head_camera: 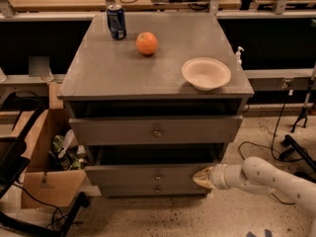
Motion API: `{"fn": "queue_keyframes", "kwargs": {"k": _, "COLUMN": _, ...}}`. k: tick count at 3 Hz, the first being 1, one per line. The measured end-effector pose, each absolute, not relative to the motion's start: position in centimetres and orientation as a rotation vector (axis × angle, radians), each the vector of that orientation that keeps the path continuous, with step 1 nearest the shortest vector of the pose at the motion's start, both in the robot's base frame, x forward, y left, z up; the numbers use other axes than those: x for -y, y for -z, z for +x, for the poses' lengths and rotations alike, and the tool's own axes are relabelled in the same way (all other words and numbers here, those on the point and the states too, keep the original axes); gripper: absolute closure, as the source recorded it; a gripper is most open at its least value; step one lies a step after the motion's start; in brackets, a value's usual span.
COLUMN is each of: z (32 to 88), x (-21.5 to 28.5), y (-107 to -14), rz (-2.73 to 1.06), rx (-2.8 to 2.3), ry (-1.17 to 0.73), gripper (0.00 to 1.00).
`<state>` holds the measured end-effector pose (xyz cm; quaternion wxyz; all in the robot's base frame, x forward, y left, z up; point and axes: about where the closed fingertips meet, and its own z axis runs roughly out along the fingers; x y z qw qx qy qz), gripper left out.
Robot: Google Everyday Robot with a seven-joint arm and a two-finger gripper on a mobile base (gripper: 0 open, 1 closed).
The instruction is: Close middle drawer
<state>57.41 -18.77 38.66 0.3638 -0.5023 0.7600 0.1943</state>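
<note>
The grey wooden cabinet (pixel 113 78) has three drawers. The middle drawer (pixel 143 174) has a flat front and a small round knob (pixel 158 176). It is still about half open, with a dark gap above it. My gripper (pixel 200 177) comes in from the right on a white arm (pixel 266 179). Its fingers are shut to a point and press against the right end of the middle drawer's front. The top drawer (pixel 157 131) sticks out slightly. The lowest drawer (pixel 158 188) sits just under the middle one.
On the cabinet top are a blue can (pixel 116 21), an orange (pixel 146 43) and a white bowl (pixel 206 73). A cardboard box (pixel 42 157) with clutter stands to the left. Cables and a stand's feet (pixel 296 147) lie on the floor at right.
</note>
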Motion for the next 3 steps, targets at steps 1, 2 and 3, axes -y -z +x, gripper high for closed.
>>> {"fn": "queue_keyframes", "kwargs": {"k": 1, "z": 59.0, "x": 18.9, "y": -38.9, "rz": -1.28, "rx": -1.957, "ry": -0.489, "gripper": 1.0}}
{"fn": "queue_keyframes", "kwargs": {"k": 2, "z": 62.2, "x": 19.4, "y": -39.2, "rz": -1.239, "rx": -1.966, "ry": -0.465, "gripper": 1.0}}
{"fn": "queue_keyframes", "kwargs": {"k": 3, "z": 62.2, "x": 19.4, "y": -39.2, "rz": -1.239, "rx": -1.966, "ry": -0.465, "gripper": 1.0}}
